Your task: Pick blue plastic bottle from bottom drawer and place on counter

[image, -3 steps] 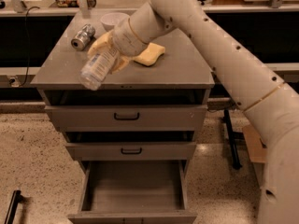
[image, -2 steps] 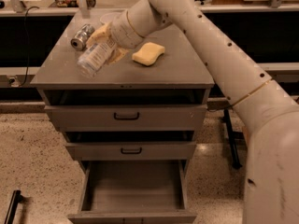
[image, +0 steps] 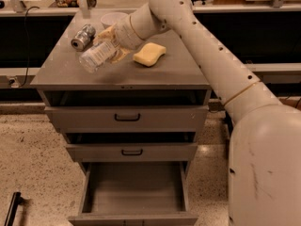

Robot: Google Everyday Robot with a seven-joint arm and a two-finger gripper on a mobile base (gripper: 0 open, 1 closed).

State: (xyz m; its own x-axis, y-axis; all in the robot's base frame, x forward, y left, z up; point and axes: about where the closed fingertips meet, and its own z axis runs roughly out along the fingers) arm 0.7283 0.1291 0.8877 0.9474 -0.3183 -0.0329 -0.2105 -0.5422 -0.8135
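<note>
The blue plastic bottle [image: 96,56], clear with a whitish label, is held tilted over the left part of the counter [image: 155,76], its free end pointing down-left, close above the surface. My gripper [image: 113,44] is shut on the bottle's upper end, at the back left of the counter. The bottom drawer [image: 134,192] stands pulled open below, a plain grey box with nothing in it.
A silver can [image: 83,36] lies on the counter's back left, just beyond the bottle. A yellow sponge [image: 149,54] lies right of the gripper. A white bowl [image: 113,19] sits at the back. Two shallower drawers [image: 127,118] with black handles are slightly open. A black bar [image: 11,208] lies on the floor.
The gripper has carried the bottle toward the back left of the counter, nearer the silver can. The drawers have not moved.
</note>
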